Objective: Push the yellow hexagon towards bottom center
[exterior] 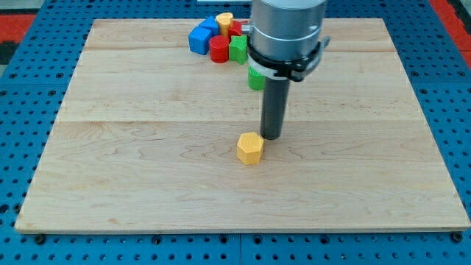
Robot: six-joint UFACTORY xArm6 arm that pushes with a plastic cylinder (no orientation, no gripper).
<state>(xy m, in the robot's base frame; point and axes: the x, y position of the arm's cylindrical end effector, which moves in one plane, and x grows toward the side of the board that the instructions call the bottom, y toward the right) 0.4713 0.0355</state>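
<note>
My tip (271,138) is resting on the board (147,184) just above and slightly to the view's right of the yellow hexagon (250,148), close enough that I cannot tell whether it is touching. The tool is a bare rod with no jaws, so it is clamping nothing. The hexagon is sitting near the board's middle, with open wood between it and the bottom edge.

The main risk is coming from that offset: a push straight down the view is likely catching the hexagon's right shoulder, so it may be spinning or sliding off to the left (rather than travelling true). Overshooting the bottom edge is a lesser worry. The cluster at the top, with its blue block (199,39), red block (219,49) and green block (238,49), is lying well behind the push.
</note>
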